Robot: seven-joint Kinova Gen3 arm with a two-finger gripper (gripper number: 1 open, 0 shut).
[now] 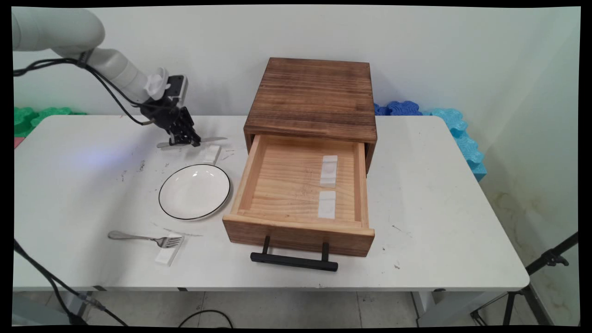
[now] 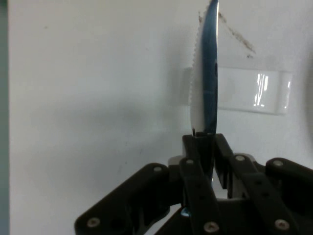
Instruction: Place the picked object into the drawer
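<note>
Jaws [image 1: 185, 137] closed tight on a table knife [image 1: 192, 141], held clear above the desk [image 1: 416, 194] near its far left, just behind the white plate [image 1: 194, 191]. Carrying step judged in hand; next move calls for level transport. Blade [image 2: 208, 73] serrated, bright steel, over a white rest [image 2: 244, 93].
</note>
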